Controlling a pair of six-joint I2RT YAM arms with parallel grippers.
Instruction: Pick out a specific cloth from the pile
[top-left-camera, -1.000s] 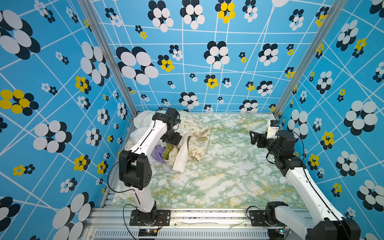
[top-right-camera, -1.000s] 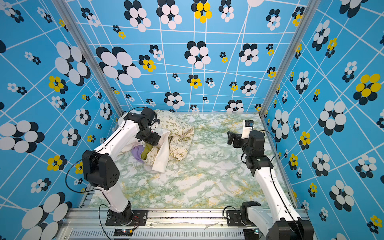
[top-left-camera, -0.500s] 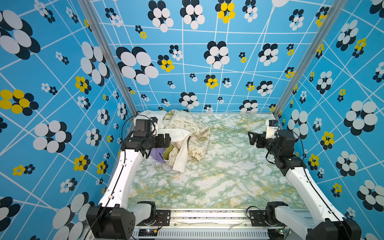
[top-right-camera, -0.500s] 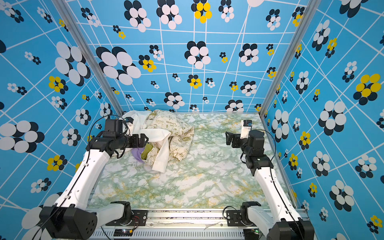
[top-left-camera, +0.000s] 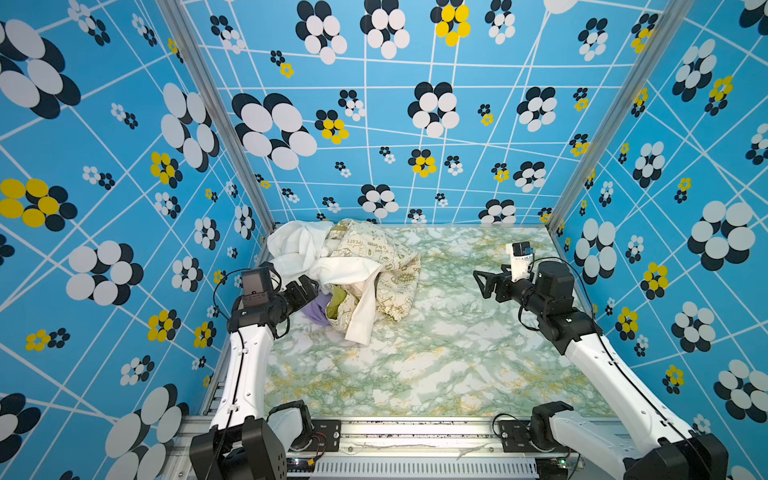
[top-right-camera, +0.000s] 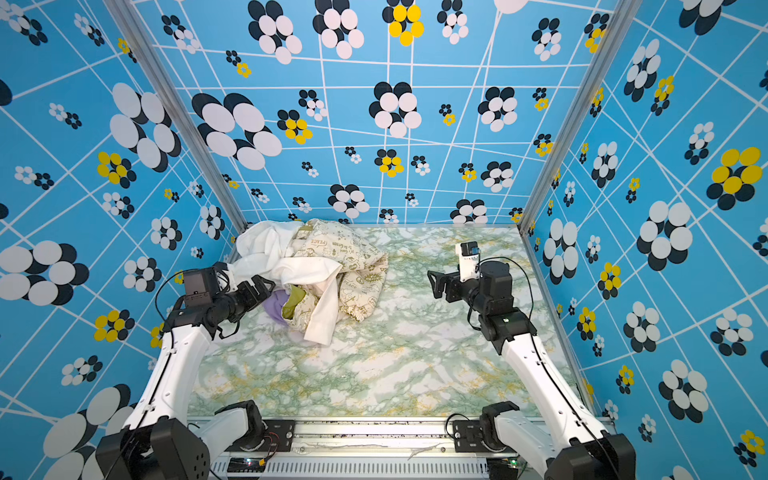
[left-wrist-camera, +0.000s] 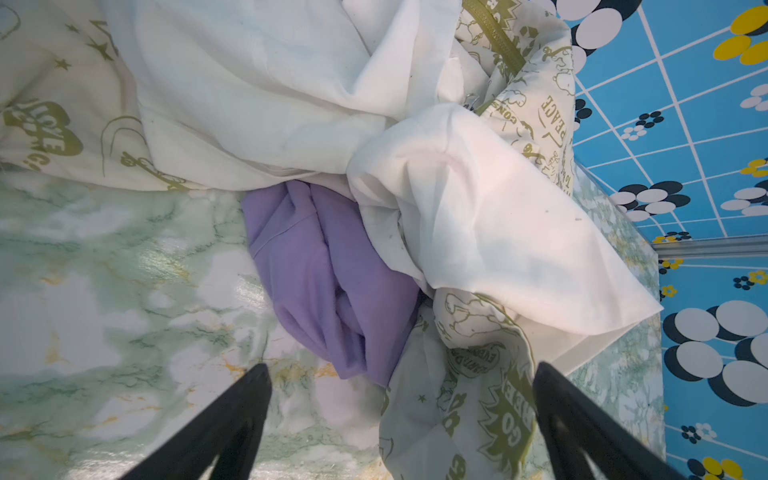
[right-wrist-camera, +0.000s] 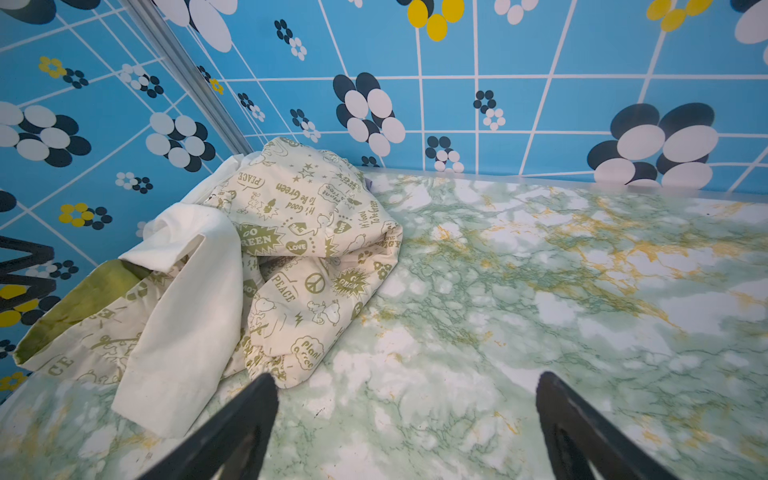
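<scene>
Where the green marble table (top-left-camera: 415, 365) meets the blue flowered walls (top-left-camera: 415, 124), the pile (top-left-camera: 374, 266) sits in the far left corner. The purple cloth (left-wrist-camera: 324, 274) pokes out from under the white cloth (left-wrist-camera: 478, 216) at the pile's near left edge. Its long folds point out at the left gripper (left-wrist-camera: 399, 372), whose jaws are wide apart and hold nothing. The right gripper (top-left-camera: 482, 284), well apart, gapes empty too.

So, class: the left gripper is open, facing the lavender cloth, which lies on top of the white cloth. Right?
No. The lavender cloth pokes out from under the white cloth, not on top of it, as the left wrist view shows. The left gripper is open, facing it.
</scene>
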